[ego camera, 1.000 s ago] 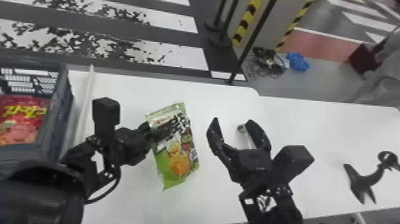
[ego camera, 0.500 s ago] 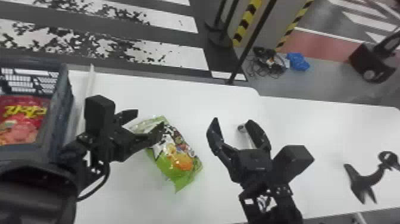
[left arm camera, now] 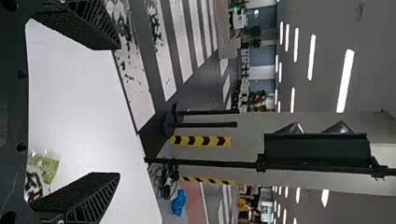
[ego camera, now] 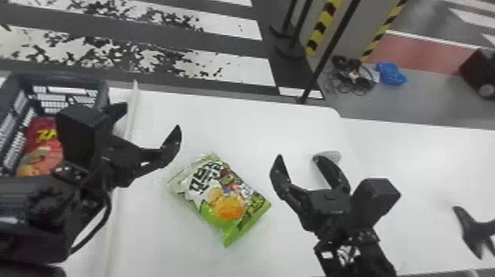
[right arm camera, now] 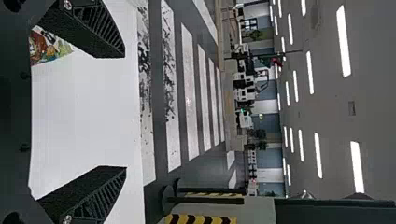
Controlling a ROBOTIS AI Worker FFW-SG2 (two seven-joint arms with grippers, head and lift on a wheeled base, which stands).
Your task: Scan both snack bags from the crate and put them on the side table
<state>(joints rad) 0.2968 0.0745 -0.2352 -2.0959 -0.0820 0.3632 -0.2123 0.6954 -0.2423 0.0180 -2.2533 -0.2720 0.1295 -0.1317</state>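
Between the two arms, the green snack bag lies flat on the white table. My left gripper is open above the table, between the crate and that bag, and holds nothing; in the left wrist view the gripper has its fingers wide apart, with part of the green bag near one of them. To the bag's right, my right gripper stands open; the right wrist view has the gripper with nothing between its fingers. The red snack bag lies inside the dark crate, partly behind the left arm.
A black scanner-like device stands at the right. Behind my right gripper is a small pale round object. A raised white strip runs between crate and green bag. A black pole stands beyond the table.
My left gripper let go of the green bag, opened wide and moved left toward the crate. The bag now lies tilted on the table. The right arm has kept still.
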